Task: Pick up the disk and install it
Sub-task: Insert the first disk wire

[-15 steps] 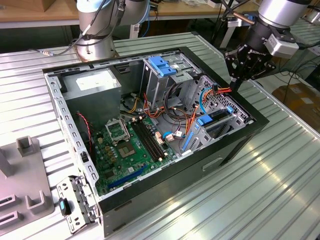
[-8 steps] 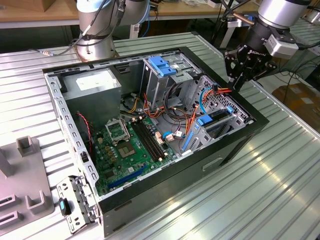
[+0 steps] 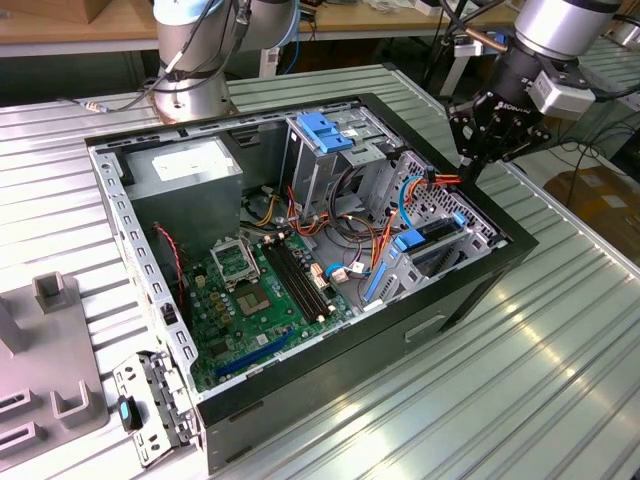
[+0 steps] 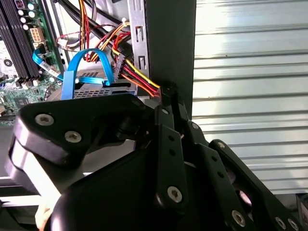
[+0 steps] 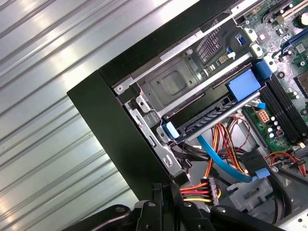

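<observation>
The gripper [image 3: 478, 158] hangs over the far-right corner of the open computer case [image 3: 330, 385] in the exterior view, just above the bundle of red, yellow and orange power cables [image 3: 445, 180]. In the second wrist view the fingertips [image 4: 166, 98] are at the case wall beside that bundle [image 4: 137, 77]; the jaws appear to be closing on its cables, still slightly open. The disk [image 5: 211, 118], grey metal with blue carrier rails, sits seated in the drive bay along the case's right wall, its blue rail tab [image 5: 245, 83] toward the motherboard [image 3: 255, 290]. A light-blue data cable [image 5: 216, 161] loops beside the bay. The case rests on a ribbed metal table [image 3: 560, 340].
</observation>
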